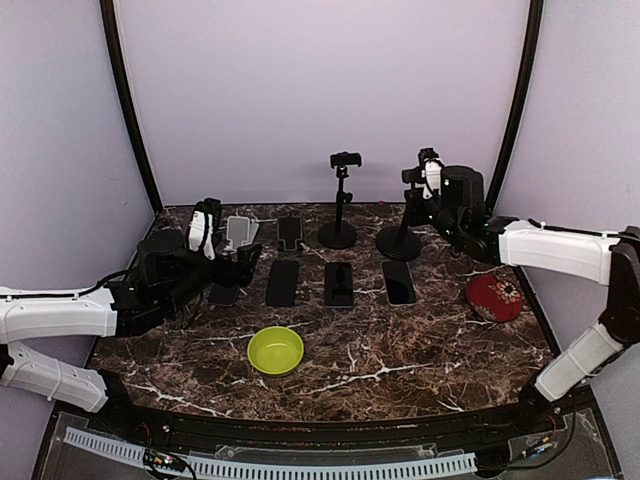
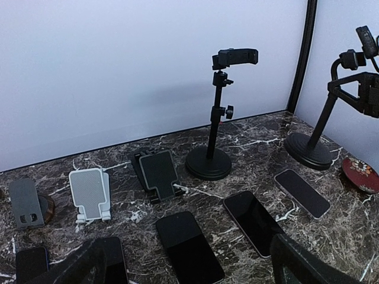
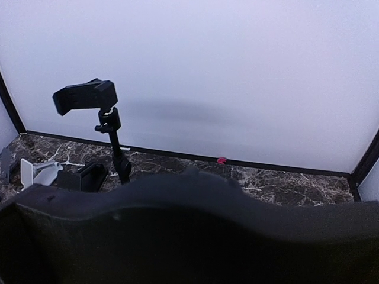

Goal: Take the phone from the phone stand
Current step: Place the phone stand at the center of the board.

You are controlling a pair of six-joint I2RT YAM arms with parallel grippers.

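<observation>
The central phone stand point(image 1: 340, 205) rises from its round base at the back of the counter point(image 1: 420, 350); just right of it a second stand point(image 1: 398, 240) reaches up to the right pincer point(image 1: 416, 183); that pincer stands nearly closed, and a dark slab point(image 3: 189, 236) fills its wrist view; whether that slab is the phone is unclear; three phones point(image 1: 338, 284) lie flat in front of the central phone stand; left of it the left pincer point(image 1: 240, 262) hangs wide, fingers point(image 2: 302, 263) well apart, holding nothing.
</observation>
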